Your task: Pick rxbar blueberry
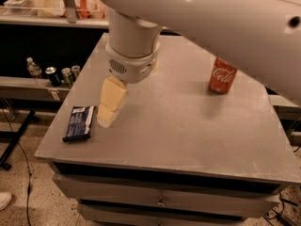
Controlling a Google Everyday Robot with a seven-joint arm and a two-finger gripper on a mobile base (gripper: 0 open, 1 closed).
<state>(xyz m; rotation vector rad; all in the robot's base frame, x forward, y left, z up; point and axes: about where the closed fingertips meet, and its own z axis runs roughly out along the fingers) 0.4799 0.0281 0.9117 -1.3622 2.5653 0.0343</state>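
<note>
One high view, angled down over table [188,126], apparently close, end effector [107,118] left-centre.

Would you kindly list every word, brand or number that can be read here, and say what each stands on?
"Coca-Cola": white script on the red cola can on the grey table.
White print on the dark navy-blue rxbar blueberry wrapper: too blurred to read.
Labels on the small cans on the left shelf: too small to read.
The cream gripper, just right of the bar, shows no text.
</note>
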